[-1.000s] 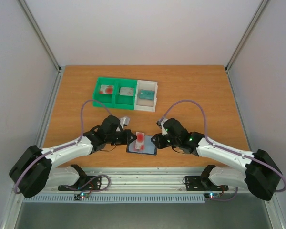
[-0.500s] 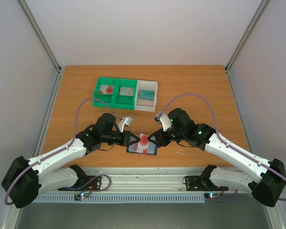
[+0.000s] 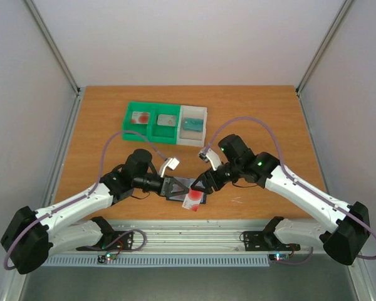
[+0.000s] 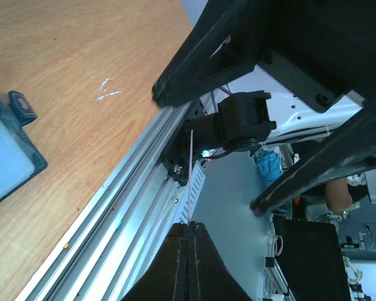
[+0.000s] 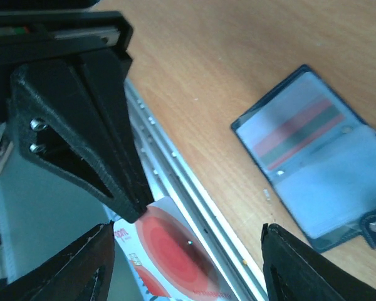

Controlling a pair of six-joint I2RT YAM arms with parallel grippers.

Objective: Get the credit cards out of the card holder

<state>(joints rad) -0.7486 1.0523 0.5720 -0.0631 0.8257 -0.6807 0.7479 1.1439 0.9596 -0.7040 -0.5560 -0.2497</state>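
A white credit card (image 3: 193,200) with a red round blotch hangs over the table, and my left gripper (image 3: 183,191) is shut on one corner of it. In the left wrist view the card (image 4: 192,164) shows edge-on, rising from the closed left gripper (image 4: 189,224). The card holder (image 5: 324,164) lies open and flat on the wood, blue-grey pockets up, side tab at its corner. My right gripper (image 5: 188,276) stands open just above the card (image 5: 178,260), touching nothing. In the top view the right gripper (image 3: 202,182) hovers over the card holder (image 3: 187,186), which both grippers partly hide.
A green-and-white compartment tray (image 3: 151,130) stands at the back, with another red-blotched card (image 3: 140,117), a grey card (image 3: 168,119) and a teal item (image 3: 192,123) in it. The metal rail (image 3: 194,235) runs along the near edge.
The card has come off the card holder and moved toward the near edge in my left gripper. My right gripper has opened and lifted away from the card.
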